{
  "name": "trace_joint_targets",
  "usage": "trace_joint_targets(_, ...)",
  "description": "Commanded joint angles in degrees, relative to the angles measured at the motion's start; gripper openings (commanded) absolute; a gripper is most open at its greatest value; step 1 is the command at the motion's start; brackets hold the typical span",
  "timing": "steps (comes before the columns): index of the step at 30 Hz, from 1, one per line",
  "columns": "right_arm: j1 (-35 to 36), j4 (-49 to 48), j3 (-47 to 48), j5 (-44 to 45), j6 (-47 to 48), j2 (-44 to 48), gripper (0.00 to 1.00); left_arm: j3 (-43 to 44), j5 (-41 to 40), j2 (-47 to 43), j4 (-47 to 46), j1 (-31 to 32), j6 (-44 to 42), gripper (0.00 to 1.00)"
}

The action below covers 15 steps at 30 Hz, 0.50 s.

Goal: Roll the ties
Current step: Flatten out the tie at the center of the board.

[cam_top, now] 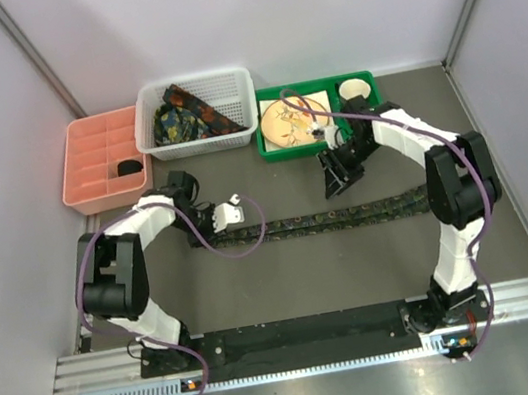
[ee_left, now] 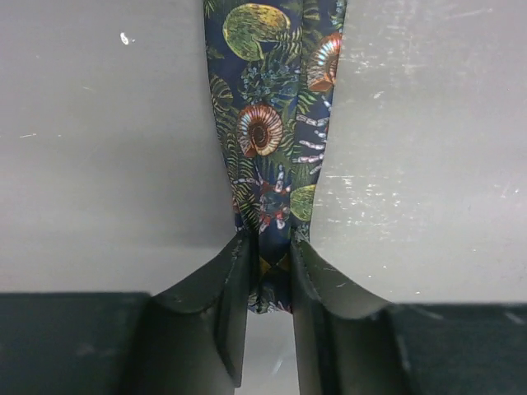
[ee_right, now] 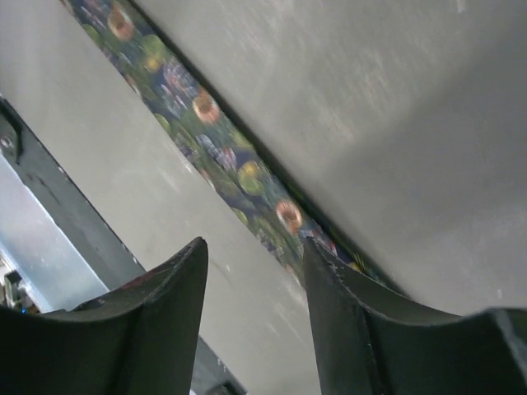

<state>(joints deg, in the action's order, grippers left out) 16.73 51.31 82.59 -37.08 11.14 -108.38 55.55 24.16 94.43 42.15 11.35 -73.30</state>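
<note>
No writing, label or number is legible anywhere.

Grey tabletop between pale lilac walls, metal rail along near edge

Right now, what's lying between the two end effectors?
A stretch of the patterned tie, flat on the grey table. The top view shows it running from the left end effector towards the right end effector.

arms x2 | trays x2 | basket x1 | tie on table x1
</note>
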Motion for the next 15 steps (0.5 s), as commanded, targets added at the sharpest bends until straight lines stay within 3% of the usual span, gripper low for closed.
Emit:
trace_joint_targets(1,-3.4,4.5,-1.5,2.4,3.4,4.5,0.49,-3.3,-2.5,-1.7,2.8,-0.7,-3.4,0.28)
trace_joint_targets(5,-12.4,9.3,0.6,5.6,6.4,5.5,0.45,-4.1,-1.2,-5.3,3.1,-0.8,-4.3,0.32)
trace_joint_targets(9,-25.5,12.9,3.3,9.9,9.4,6.4,0.45,-4.2,1.7,-9.5,2.9,-0.9,-4.2,0.46)
trace_joint_targets(12,-30.7,13.6,4.3,14.1,11.2,5.7,0.45,-3.2,3.3,-11.5,2.2,-0.8,-1.9,0.54)
trace_joint_targets(15,-32.4,9.5,3.5,19.3,10.2,4.2,0.45,-2.4,4.3,-12.3,2.5,-0.8,-1.2,0.56)
